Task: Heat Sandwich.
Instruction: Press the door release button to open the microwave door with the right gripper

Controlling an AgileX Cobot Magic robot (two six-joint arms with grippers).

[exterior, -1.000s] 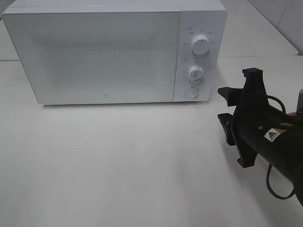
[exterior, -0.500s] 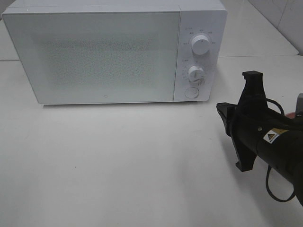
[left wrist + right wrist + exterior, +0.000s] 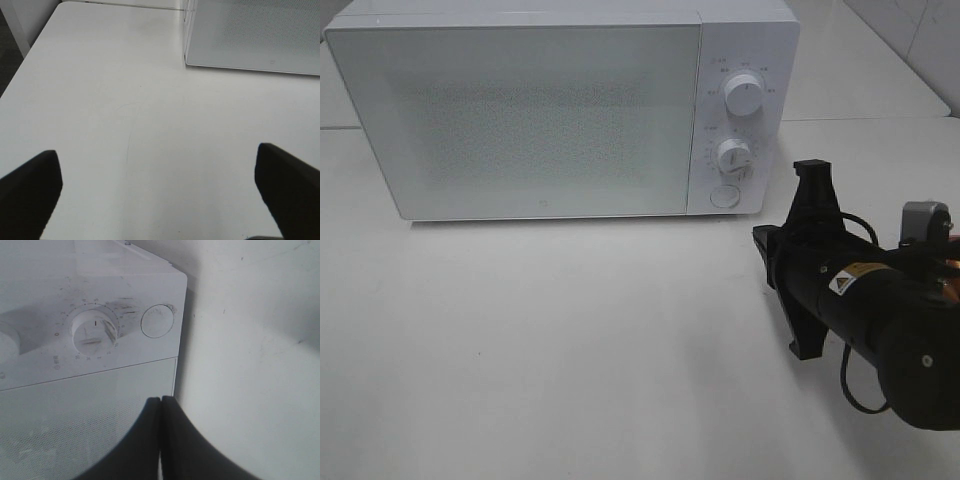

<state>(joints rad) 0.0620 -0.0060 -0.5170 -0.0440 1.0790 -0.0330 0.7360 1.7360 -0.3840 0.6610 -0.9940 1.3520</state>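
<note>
The right gripper (image 3: 764,242), jaws pressed together on nothing, hovers over the white table (image 3: 570,350) just off the control-panel corner of the closed microwave (image 3: 520,120). It points toward the round button (image 3: 724,196) below two dials (image 3: 744,95). The left gripper (image 3: 160,200) hangs wide open above the table, near the microwave's front. Where the sandwich is cannot be told from any view.
</note>
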